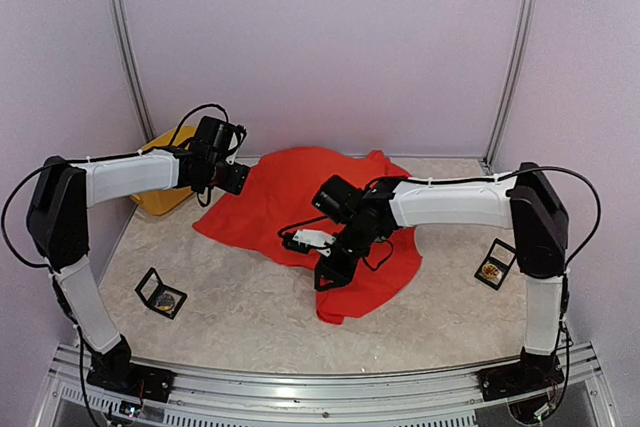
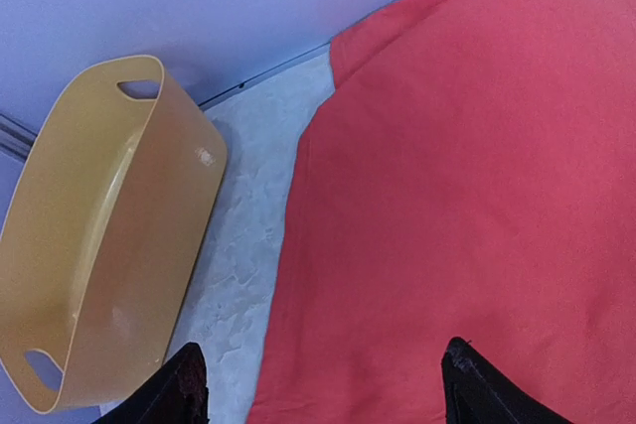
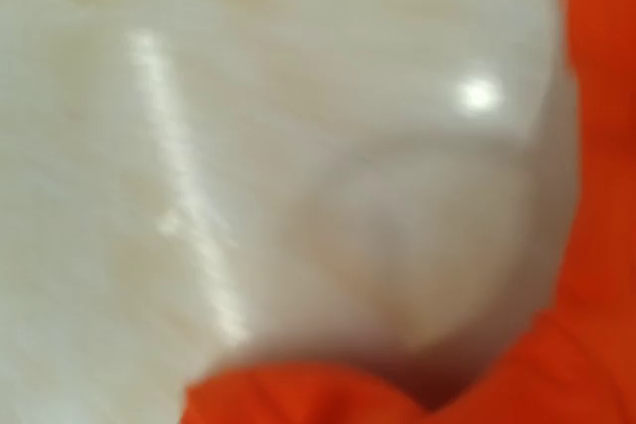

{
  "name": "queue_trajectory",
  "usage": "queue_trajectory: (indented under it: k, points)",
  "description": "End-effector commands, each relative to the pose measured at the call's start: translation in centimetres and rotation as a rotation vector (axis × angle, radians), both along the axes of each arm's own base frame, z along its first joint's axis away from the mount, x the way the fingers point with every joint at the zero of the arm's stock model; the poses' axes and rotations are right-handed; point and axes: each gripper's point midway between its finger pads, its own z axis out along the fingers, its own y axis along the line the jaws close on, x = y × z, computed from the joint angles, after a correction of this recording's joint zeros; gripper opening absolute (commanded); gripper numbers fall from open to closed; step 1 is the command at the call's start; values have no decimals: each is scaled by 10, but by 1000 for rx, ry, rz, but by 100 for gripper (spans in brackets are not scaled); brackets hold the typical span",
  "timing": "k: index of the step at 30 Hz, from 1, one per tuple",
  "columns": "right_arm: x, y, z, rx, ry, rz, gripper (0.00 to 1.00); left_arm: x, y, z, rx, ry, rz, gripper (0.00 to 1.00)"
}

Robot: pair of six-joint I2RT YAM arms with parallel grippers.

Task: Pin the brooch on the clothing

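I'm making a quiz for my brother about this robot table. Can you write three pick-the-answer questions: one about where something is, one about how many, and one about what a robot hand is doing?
1. Where is the yellow basket?
A) at the back left, next to the red shirt
B) on top of the shirt
C) at the very front

2. How many small black boxes lie on the table?
A) one
B) two
C) four

3. What is the left gripper doing?
A) pinching the shirt
B) open, holding nothing
C) holding the basket

Answers:
1 A, the basket stands at the back, left of the shirt, with a strip of table between them.
2 B, one box sits on the left side and the other on the right.
3 B, its fingers stand wide apart with only cloth below.
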Motion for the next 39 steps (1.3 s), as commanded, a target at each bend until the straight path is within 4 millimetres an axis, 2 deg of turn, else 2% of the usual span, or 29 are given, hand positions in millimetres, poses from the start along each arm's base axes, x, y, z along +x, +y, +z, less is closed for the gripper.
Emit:
queue_trajectory:
  k: [1, 2, 3, 6, 8, 10, 13, 14, 15, 17, 19, 20, 22, 24, 26, 28, 30, 32, 34, 37, 39]
  points:
    - [-45, 68, 28, 104, 13, 171, 39, -6, 16, 13, -35, -15, 109, 77]
    - [-48, 73, 32, 120, 22, 180, 52, -8, 15, 14, -52, -12, 110, 77]
    - [-49, 76, 41, 146, 26, 181, 57, -12, 13, 19, -69, -15, 102, 77]
    - [-48, 73, 80, 237, -23, 175, 62, -31, 5, 28, -137, -13, 90, 77]
    - [-31, 56, 103, 284, -60, 97, 67, -50, -13, 30, -156, -14, 36, 77]
    - [7, 25, 113, 306, -79, -55, 68, -76, -42, 36, -159, -32, -74, 76]
    - [87, -48, 98, 281, -70, -416, 61, -128, -103, 41, -151, -28, -341, 66]
    - [112, -74, 89, 256, -75, -535, 56, -153, -129, 38, -143, -13, -456, 62]
    - [136, -100, 78, 217, -91, -642, 50, -173, -146, 34, -147, 7, -548, 59]
    - [170, -137, 50, 132, -128, -781, 37, -213, -174, 19, -158, 74, -718, 56]
    - [197, -159, 33, 63, -167, -855, 23, -247, -191, -5, -132, 147, -837, 51]
    - [207, -167, 22, 31, -171, -876, 18, -258, -196, -20, -103, 181, -863, 46]
    - [224, -178, 8, -6, -176, -912, 9, -269, -202, -43, -59, 233, -875, 33]
    - [236, -192, -10, -42, -176, -951, 3, -272, -206, -69, -43, 291, -870, 28]
    - [241, -209, -33, -93, -156, -992, 0, -274, -207, -90, -21, 326, -863, 27]
    - [233, -223, -56, -149, -114, -1014, 0, -277, -204, -115, 21, 380, -856, 26]
    - [217, -235, -72, -203, -87, -1036, 0, -285, -200, -138, 64, 442, -856, 25]
    - [190, -250, -89, -258, -57, -1055, 0, -299, -195, -152, 106, 496, -868, 25]
    - [170, -262, -92, -281, -48, -1081, 0, -314, -189, -162, 138, 551, -888, 25]
    - [140, -276, -83, -284, -39, -1127, 0, -345, -184, -168, 151, 665, -924, 25]
    - [119, -278, -80, -259, -3, -1140, 0, -363, -176, -171, 149, 744, -933, 26]
